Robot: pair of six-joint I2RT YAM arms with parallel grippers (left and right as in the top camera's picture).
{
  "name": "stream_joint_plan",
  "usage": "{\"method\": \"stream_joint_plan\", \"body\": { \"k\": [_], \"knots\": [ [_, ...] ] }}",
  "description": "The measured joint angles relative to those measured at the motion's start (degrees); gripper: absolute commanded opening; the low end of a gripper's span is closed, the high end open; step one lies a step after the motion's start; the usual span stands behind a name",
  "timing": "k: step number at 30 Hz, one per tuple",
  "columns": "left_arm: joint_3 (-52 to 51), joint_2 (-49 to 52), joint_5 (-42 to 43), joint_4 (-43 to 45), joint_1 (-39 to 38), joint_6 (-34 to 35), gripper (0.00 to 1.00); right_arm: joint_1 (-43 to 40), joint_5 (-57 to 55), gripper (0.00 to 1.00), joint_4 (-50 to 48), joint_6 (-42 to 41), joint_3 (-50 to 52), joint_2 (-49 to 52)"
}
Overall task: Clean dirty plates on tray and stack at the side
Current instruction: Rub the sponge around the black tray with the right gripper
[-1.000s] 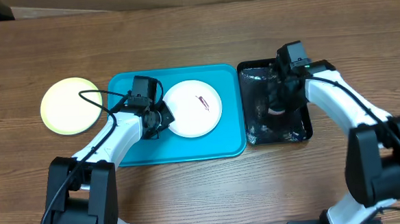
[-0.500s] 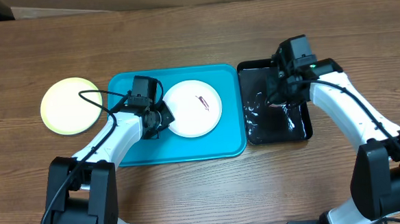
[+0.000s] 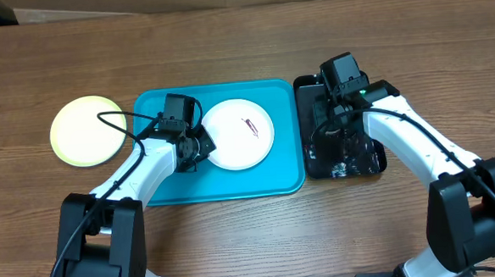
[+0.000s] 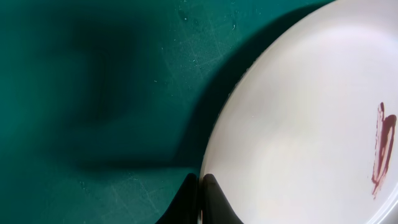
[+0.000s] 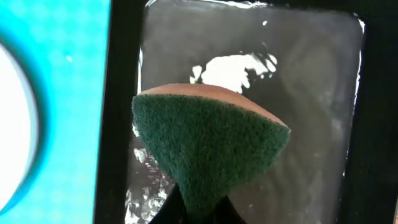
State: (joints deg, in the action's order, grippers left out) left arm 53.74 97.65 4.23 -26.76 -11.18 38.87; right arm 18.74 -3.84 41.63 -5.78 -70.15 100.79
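Wooden bench (image 3: 243, 45). Big turquoise tray (image 3: 161, 181) at centre, smaller black tray (image 3: 306, 152) touching its right side, wet and glossy inside. White plate (image 3: 243, 139) lies flat on the turquoise tray, right of middle, with a reddish smudge (image 3: 252, 125) on it. Yellow-green plate (image 3: 84, 130) sits on the bench left of the tray, apart from it. Green sponge (image 5: 208, 149) hangs over the black tray, grasped by the right hand (image 5: 196, 211). Left hand (image 4: 199, 199) is clenched on the white plate's left rim.
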Motion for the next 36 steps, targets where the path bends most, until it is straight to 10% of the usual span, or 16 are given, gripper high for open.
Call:
{"method": "stream_joint_plan", "body": {
  "k": [36],
  "knots": [
    [0.0,0.04,0.46,0.33,0.0,0.02,0.04,0.0,2.89,0.04,3.52,0.0,0.81,2.38]
  ]
}}
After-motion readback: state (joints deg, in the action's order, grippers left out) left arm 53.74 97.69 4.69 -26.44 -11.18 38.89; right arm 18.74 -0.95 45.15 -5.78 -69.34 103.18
